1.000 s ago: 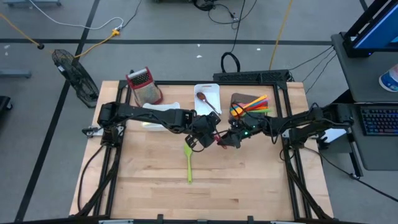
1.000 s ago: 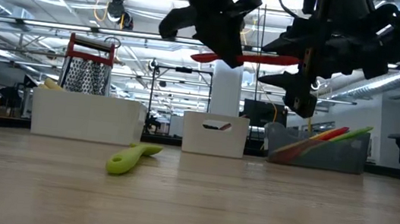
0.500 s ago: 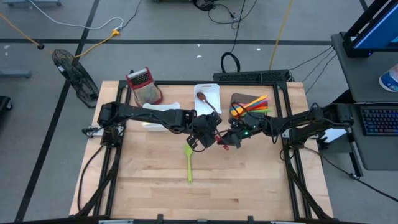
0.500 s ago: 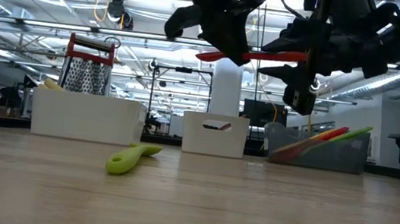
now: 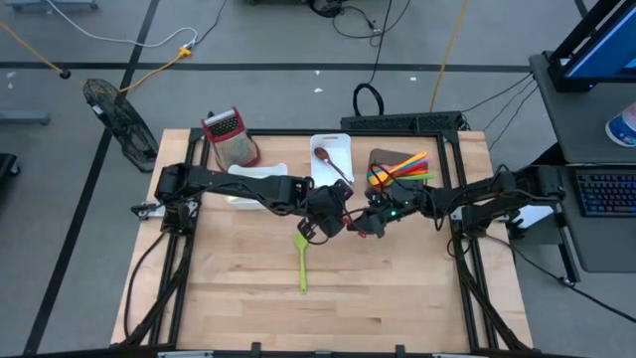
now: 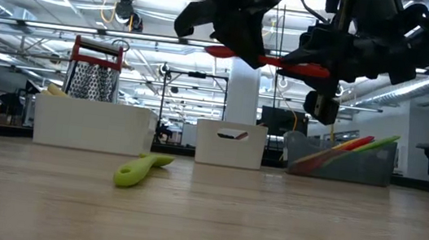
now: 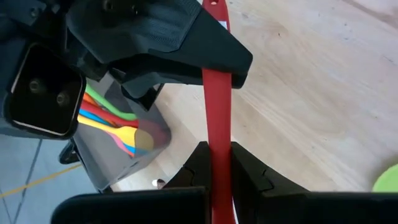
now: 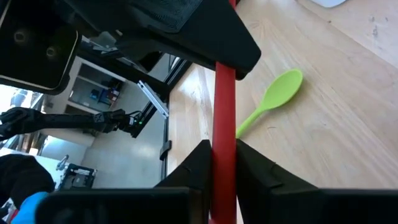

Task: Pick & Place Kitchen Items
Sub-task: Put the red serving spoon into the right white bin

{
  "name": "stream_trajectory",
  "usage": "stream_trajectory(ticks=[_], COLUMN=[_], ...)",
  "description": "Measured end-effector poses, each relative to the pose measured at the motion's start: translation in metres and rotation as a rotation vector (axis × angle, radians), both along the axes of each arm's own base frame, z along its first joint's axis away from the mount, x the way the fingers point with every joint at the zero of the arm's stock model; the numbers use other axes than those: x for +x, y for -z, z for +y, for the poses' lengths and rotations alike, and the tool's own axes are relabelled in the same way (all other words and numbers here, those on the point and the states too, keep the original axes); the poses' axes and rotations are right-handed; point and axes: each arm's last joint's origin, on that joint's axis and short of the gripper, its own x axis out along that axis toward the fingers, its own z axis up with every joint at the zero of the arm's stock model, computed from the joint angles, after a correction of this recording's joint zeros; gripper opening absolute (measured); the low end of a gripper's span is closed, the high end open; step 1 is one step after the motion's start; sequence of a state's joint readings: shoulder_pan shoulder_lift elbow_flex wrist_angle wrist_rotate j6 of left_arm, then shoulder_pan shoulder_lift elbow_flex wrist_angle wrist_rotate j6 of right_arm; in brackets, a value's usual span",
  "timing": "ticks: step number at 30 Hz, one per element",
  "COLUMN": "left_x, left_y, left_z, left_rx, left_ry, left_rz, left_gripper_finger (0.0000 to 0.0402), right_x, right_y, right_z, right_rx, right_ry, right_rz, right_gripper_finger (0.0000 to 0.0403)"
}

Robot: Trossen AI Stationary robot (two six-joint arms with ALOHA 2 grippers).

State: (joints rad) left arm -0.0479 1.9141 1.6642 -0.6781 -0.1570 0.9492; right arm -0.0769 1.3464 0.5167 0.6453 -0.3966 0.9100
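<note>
High view — left claw (image 5: 331, 221) and right claw (image 5: 364, 223) meet mid-bench (image 5: 397, 288), a red utensil (image 5: 350, 222) bridging them; green spoon (image 5: 301, 261) lies just below. Low view: right claw has closed since a second ago, now pinching the red utensil's far end while the left stays clamped on it — a handover, release likely next. Left wrist view: the dark tray (image 7: 115, 171) holds the yellow, green and orange utensils (image 7: 109, 121). Right wrist view: both claws grip the red handle, green spoon beyond on the bench.
</note>
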Motion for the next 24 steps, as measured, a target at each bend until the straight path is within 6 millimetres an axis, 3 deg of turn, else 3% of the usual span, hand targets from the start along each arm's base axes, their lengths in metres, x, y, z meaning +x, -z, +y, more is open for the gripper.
stream_trajectory(ticks=[5,10,15,24], left_x=[0.000,0.004,0.009,0.010], left_y=[0.000,-0.003,-0.007,-0.010], left_z=[0.000,0.000,0.002,0.000], left_rx=[-0.031,-0.050,0.039,0.132], left_ry=[-0.039,-0.087,-0.150,-0.203], left_rz=[-0.008,-0.067,-0.147,-0.180], left_gripper_finger=[0.0027,0.0079,0.0122,0.0179], right_x=[0.000,0.000,0.000,0.000], right_y=[0.000,-0.002,-0.002,-0.002], right_z=[0.000,0.000,0.000,0.000], right_rx=[-0.003,-0.010,-0.011,-0.011], right_ry=[-0.001,-0.004,0.003,0.007], right_rz=[-0.004,-0.021,-0.023,-0.018], right_gripper_finger=[0.0039,0.0038,0.0038,0.0038])
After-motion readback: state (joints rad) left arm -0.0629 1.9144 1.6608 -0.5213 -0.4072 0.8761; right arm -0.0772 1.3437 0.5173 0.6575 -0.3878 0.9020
